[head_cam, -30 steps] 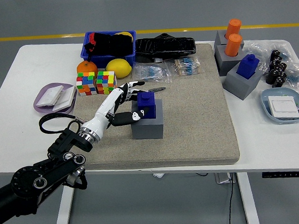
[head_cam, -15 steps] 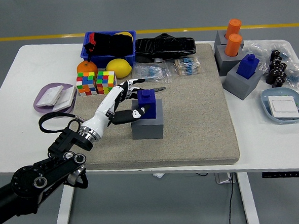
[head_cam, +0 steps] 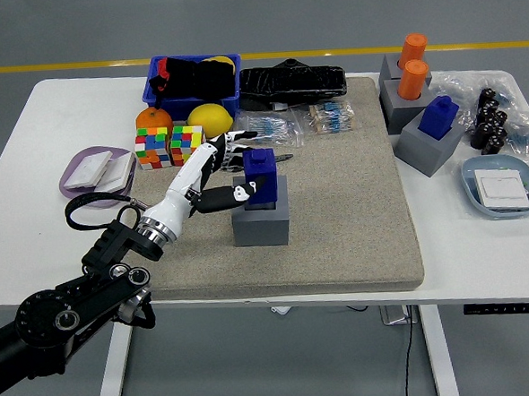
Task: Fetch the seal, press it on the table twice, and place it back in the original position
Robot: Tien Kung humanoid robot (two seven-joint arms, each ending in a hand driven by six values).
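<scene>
My left robot hand [head_cam: 230,170]: fingers closed around the blue seal [head_cam: 261,175].
Seal: its base hidden in the grey holder [head_cam: 261,218].
My right arm: out of view.

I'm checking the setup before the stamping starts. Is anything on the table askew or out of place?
Only the blue seal on the mat: it sits raised in its grey holder, leaning slightly, because the left hand has its fingers closed on it. The other blue seal sits seated in its holder. Nothing looks spilled or damaged.
</scene>
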